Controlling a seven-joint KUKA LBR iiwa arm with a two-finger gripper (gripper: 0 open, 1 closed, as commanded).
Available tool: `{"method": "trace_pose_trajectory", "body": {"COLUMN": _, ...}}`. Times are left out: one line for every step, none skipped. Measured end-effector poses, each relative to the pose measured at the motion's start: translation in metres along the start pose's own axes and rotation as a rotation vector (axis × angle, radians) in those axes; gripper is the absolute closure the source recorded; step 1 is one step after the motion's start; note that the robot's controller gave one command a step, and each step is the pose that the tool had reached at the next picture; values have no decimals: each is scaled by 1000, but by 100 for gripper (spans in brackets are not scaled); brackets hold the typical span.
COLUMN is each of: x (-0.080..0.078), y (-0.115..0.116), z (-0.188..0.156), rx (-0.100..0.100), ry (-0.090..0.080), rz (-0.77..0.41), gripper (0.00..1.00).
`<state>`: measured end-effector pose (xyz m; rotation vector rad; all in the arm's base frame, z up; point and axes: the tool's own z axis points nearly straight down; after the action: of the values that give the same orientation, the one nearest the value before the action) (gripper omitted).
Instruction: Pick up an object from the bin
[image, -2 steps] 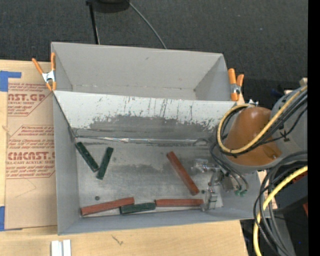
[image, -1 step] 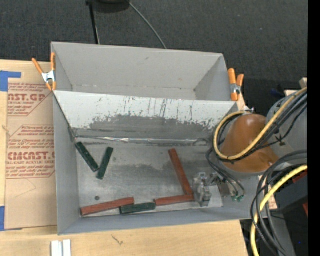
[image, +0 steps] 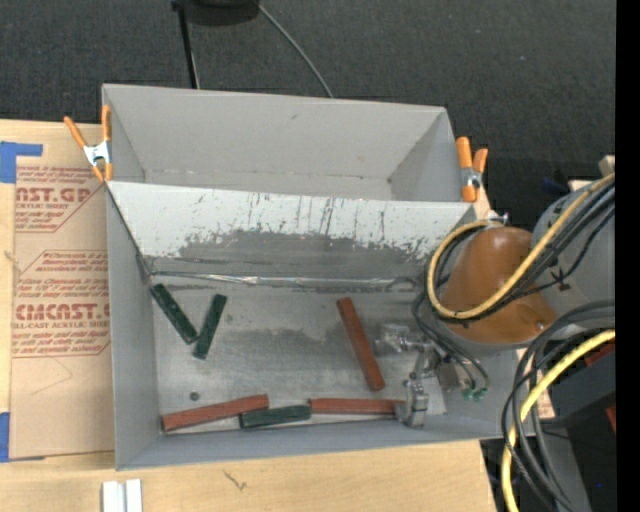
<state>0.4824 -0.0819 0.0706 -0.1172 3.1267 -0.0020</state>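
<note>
Here the pincer (image: 415, 400) hangs low in the bin's (image: 135, 380) near right corner, at the right end of a red-brown stick (image: 350, 406) lying flat along the near wall; we cannot tell if it is clenched. A slanted brown stick (image: 360, 343) crowds its left, and the wall, we judge, leaves little room.

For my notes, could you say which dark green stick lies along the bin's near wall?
The green stick in line between two red-brown sticks; the other two green sticks form a V at left.
</note>
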Motion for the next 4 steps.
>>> {"method": "trace_pose_trajectory", "body": {"x": 0, "y": 0, "z": 0, "rx": 0, "ry": 1, "rz": -1, "gripper": 0}}
{"method": "trace_pose_trajectory", "body": {"x": -8, "y": 53, "z": 0, "rx": -3, "ry": 15, "rz": 8, "gripper": 100}}
{"method": "trace_pose_trajectory", "body": {"x": -9, "y": 52, "z": 1, "rx": -2, "ry": 11, "rz": 9, "gripper": 0}}
{"method": "trace_pose_trajectory", "body": {"x": -8, "y": 52, "z": 1, "rx": -2, "ry": 13, "rz": 8, "gripper": 100}}
